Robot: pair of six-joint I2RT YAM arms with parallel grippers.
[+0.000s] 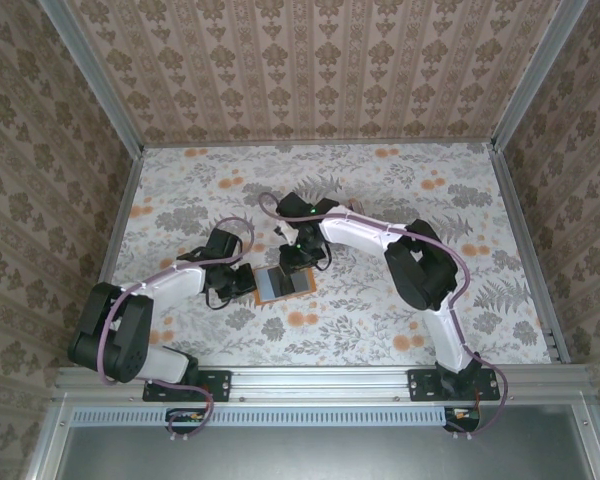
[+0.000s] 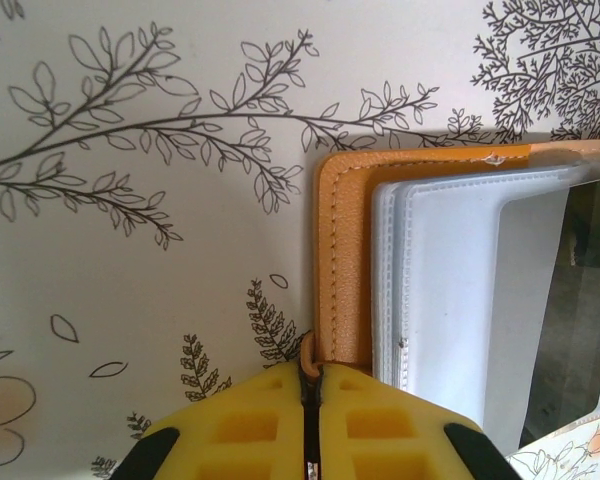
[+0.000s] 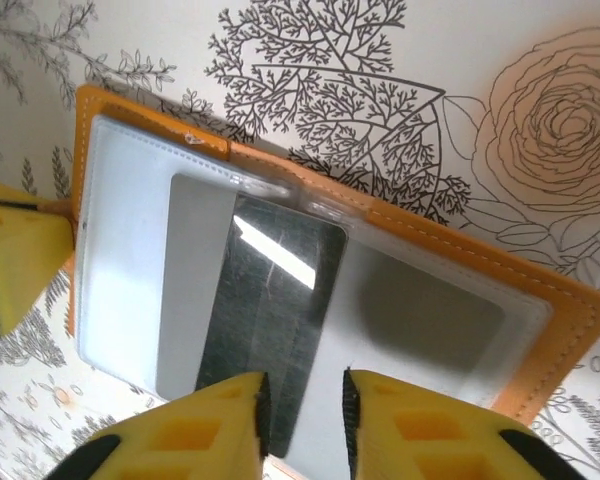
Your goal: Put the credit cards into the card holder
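The top camera looks down on the table [image 1: 230, 180]; both wrist cameras closely face the card holder [image 2: 340, 260].

left arm [image 1: 170, 285]: stretched inward | left gripper [image 2: 310, 378]: jaws pressed together | right arm [image 1: 370, 235]: elbow bent | right gripper [image 3: 302, 388]: jaws slightly parted

There are two arms, the left arm [image 1: 170, 285] and the right arm [image 1: 365, 232]. Each ends in one pincer, making two: the left pincer [image 2: 310, 400] and the right pincer [image 3: 302, 400]. Each pincer has two yellow fingers [image 2: 250, 425], four in all. One tabletop [image 1: 400, 190] carries everything. One orange card holder [image 3: 570, 310] lies open on it, showing two halves. Inside it at least two clear sleeves [image 2: 450, 280] are stacked, though their full number cannot be told. One dark glossy card [image 3: 275, 310] is plain to see. One pale grey strip [image 3: 195, 280] beside it may be a second card, but that cannot be settled.
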